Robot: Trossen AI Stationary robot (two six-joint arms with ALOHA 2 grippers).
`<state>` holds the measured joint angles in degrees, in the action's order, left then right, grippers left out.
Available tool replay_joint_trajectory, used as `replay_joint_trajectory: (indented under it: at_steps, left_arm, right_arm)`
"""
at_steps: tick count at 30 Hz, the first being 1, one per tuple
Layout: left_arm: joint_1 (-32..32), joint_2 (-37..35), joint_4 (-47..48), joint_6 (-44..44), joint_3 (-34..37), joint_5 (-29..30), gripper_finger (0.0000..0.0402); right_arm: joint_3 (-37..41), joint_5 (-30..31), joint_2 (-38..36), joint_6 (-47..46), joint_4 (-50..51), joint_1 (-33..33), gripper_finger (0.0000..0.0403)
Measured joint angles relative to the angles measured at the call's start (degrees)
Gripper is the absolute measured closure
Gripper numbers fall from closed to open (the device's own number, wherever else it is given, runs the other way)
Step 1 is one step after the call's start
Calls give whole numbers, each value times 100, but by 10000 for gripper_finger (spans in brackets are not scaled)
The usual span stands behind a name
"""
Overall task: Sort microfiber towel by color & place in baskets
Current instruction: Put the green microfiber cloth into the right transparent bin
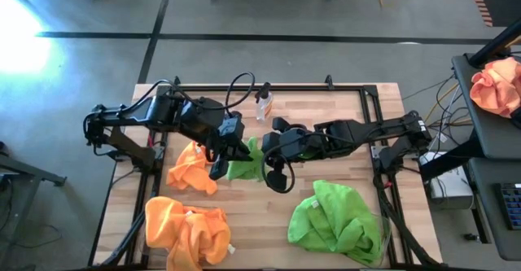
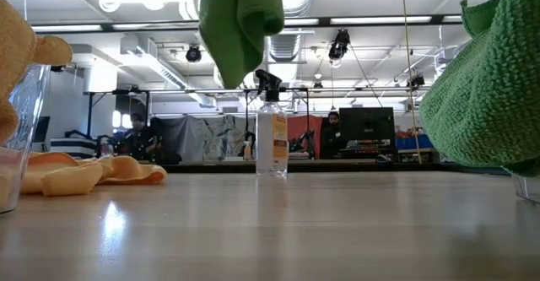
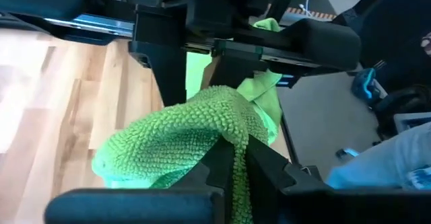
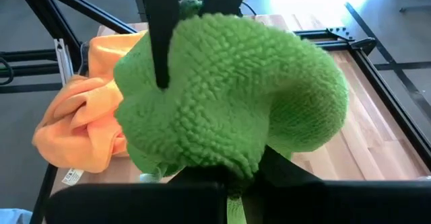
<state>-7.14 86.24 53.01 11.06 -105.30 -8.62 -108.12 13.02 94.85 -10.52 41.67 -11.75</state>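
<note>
High view: both grippers meet over the counter's (image 1: 326,116) middle, left gripper (image 1: 230,150) and right gripper (image 1: 273,153) each with jaws pinching the same lime green towel (image 1: 244,168), which hangs clear between them. It looks light, limp and fuzzy, so a bunched fold or corner should hold better than a flat face.

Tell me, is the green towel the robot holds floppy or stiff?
Probably floppy: the green towel droops in folds above the table. It likely grips well, since its fuzzy loops bunch between the left fingers. It looks light, but that's a guess.
</note>
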Motion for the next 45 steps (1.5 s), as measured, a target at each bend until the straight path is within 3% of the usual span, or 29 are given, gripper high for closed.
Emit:
replay_joint_trajectory:
  at_steps: [6, 16, 20, 30, 35, 40, 45]
  left_arm:
    - [0, 0, 25, 12, 0, -140, 352]
    - [0, -2, 522, -3, 0, -127, 231]
    - [9, -2, 904, -3, 0, -15, 202]
    - [11, -4, 1755, 14, 0, 886, 202]
    - [11, -4, 2091, -23, 1, 1487, 203]
    - [19, -7, 2508, 165, 7, 2281, 203]
    - [20, -9, 2601, 261, 9, 2431, 203]
  right_arm:
    - [0, 0, 0, 0, 2, 0, 393]
    - [0, 2, 0, 0, 4, 0, 393]
    - [0, 0, 0, -238, 176, 0, 393]
    - [-89, 1, -35, -1698, 2073, -54, 393]
    - [-650, 30, -52, -2510, 3281, -306, 393]
    - [-1187, 263, -63, -3118, 3878, -682, 393]
    - [-1329, 475, -63, -3921, 4742, -926, 393]
